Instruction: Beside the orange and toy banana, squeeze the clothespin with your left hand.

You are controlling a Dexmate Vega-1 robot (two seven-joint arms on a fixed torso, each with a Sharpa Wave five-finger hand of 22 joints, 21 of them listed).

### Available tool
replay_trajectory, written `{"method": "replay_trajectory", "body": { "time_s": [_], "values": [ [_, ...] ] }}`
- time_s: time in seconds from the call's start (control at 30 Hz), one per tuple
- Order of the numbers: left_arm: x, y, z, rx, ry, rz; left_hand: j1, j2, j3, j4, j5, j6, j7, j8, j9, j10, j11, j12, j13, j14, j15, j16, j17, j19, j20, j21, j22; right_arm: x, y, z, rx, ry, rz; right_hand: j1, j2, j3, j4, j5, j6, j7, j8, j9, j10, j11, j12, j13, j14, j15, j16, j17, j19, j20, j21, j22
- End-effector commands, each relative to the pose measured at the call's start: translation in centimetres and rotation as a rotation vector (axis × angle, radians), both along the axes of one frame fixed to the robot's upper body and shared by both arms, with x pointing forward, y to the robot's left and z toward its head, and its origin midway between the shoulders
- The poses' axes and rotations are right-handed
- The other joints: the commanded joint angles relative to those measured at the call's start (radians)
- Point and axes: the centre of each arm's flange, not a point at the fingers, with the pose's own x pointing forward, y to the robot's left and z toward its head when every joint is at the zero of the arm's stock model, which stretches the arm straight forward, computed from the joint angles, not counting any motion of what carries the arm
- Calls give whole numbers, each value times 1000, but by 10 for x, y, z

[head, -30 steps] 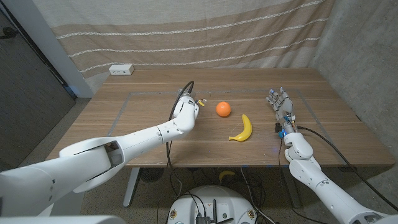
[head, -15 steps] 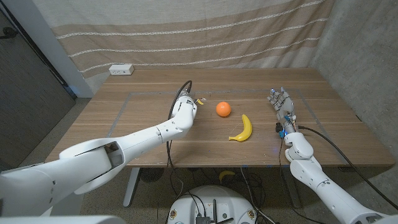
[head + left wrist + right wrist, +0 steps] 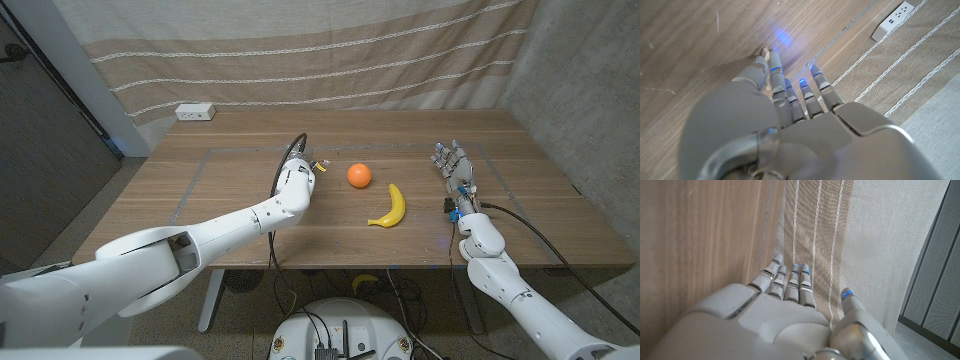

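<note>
My left hand [image 3: 298, 176] is over the middle of the wooden table [image 3: 240, 190], just left of the orange [image 3: 360, 175]. It pinches a small wooden clothespin [image 3: 320, 165] whose tip just shows past the fingertips. In the left wrist view the clothespin [image 3: 766, 56] shows between the thumb and the fingers [image 3: 790, 95]. A yellow toy banana [image 3: 389, 206] lies to the right of the orange, nearer the front edge. My right hand [image 3: 455, 172] stays near the table's right side, fingers stretched out and apart, holding nothing.
A white power strip [image 3: 195, 112] lies at the table's back left corner, also seen in the left wrist view [image 3: 892, 21]. A striped curtain [image 3: 320, 50] hangs behind the table. Pale tape lines [image 3: 195, 180] mark a rectangle on the top.
My left hand has shifted a little with the clothespin still in its fingers. The orange, the banana and my right hand have stayed put.
</note>
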Motion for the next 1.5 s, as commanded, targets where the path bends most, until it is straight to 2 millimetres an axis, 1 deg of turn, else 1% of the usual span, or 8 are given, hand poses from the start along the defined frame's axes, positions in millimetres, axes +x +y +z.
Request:
{"method": "replay_trajectory", "body": {
  "time_s": [0.03, 0.3, 0.7, 0.83, 1.3, 1.4, 1.5],
  "values": [
    [-4, 4, -3, -20, -53, 18, 39, 53, 0, 15, -4, -8, -1, 15, 24, -5, 14, -6, 3, -8, -44, 1, 5, 2, -9, 10, 4, -1, 0, 0, -5, 0, 0, 8, 26, -3, 2, 4, 9, -2, 2, 4, 9, -1, 7, 1, 5, 3, 3, 4, 7, -4, 10, 3],
    [-13, 6, 4, -41, -121, -1, 39, 54, 0, 16, -4, -14, 3, 25, 40, 3, 14, -4, 4, -7, -44, 2, 6, 1, -10, 12, 6, -3, 1, 0, -12, 2, 1, 6, 25, -4, 3, 4, 8, -3, 1, 4, 10, 0, 7, 1, 5, 2, 2, 4, 7, -4, 9, 3],
    [-23, 8, 9, -78, -207, -27, 39, 53, 2, 17, -4, -17, 2, 40, 62, 11, 10, -3, 5, -5, -43, 3, 6, 0, -11, 15, 8, -5, 4, 2, -22, 0, 5, 5, 25, -4, 3, 4, 8, -3, 0, 4, 10, 1, 6, 2, 5, 2, 1, 5, 6, -3, 8, 3],
    [-24, 9, 11, -84, -208, -29, 38, 53, 3, 18, -4, -19, 2, 45, 69, 17, 6, -1, 6, -4, -44, 3, 6, -2, -10, 15, 8, -6, 6, 3, -26, 0, 4, 5, 25, -5, 2, 4, 8, -3, 0, 4, 11, 1, 6, 2, 4, 2, 1, 5, 6, -4, 8, 3],
    [-42, 14, 22, -139, -295, -108, 37, 50, 4, 18, -4, -23, 1, 58, 88, 24, 1, -1, 7, 0, -47, 3, 5, -2, -10, 17, 9, -8, 13, 8, -47, 4, 5, 4, 25, -5, 2, 4, 7, -2, -1, 4, 10, 1, 5, 2, 4, 1, 0, 5, 6, -4, 7, 3],
    [-45, 17, 23, -158, -310, -131, 36, 49, 6, 18, -3, -27, 2, 69, 104, 51, -8, 8, 7, 7, -52, 5, 4, -3, -10, 19, 10, -9, 14, 8, -51, 3, 5, 4, 25, -5, 2, 4, 7, -3, -1, 4, 10, 1, 5, 2, 5, 1, 0, 5, 5, -4, 7, 3],
    [-48, 19, 24, -181, -314, -159, 36, 48, 7, 18, -3, -29, 3, 72, 110, 52, -7, 7, 8, 11, -52, 5, 3, -2, -10, 20, 10, -10, 16, 8, -53, 4, 5, 4, 25, -5, 2, 4, 7, -3, -1, 4, 10, 2, 4, 2, 5, 1, 0, 6, 5, -4, 7, 3]
  ]
}}
